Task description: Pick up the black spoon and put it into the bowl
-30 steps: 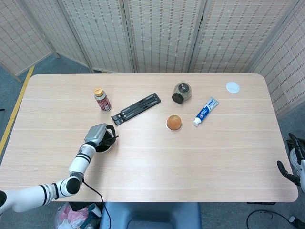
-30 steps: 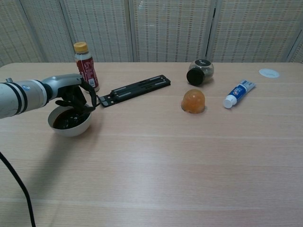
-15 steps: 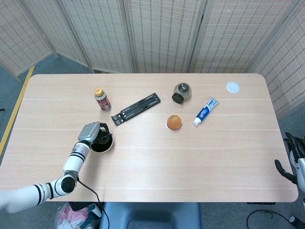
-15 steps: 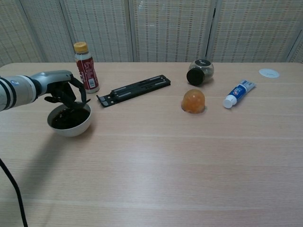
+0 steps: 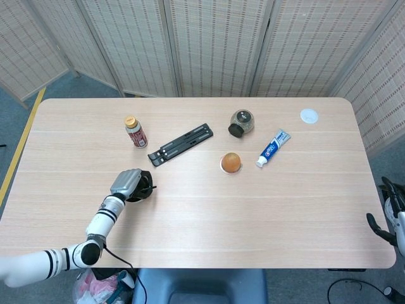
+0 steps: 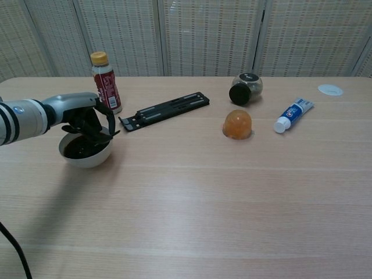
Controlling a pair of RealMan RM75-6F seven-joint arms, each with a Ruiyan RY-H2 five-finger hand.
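The white bowl (image 6: 87,160) with a dark inside stands at the table's front left. My left hand (image 6: 81,115) hovers right over it, covering most of it in the head view, where the left hand (image 5: 128,183) hides the rim. Its curled fingers hold the black spoon (image 6: 112,132), whose tip pokes out past the bowl's right side; the rest of the spoon is hidden by the fingers. My right hand (image 5: 392,218) hangs off the table's right edge, fingers apart, holding nothing.
A red bottle (image 6: 104,82) stands just behind the bowl. A flat black stand (image 6: 165,109) lies to its right. Further right are an orange dome (image 6: 238,124), a dark jar on its side (image 6: 245,88), a toothpaste tube (image 6: 292,115) and a white lid (image 6: 329,89).
My left hand drew a little to the left over the bowl half a second ago, then came back to the right, still over it, the spoon moving with it. The right hand barely shifted.
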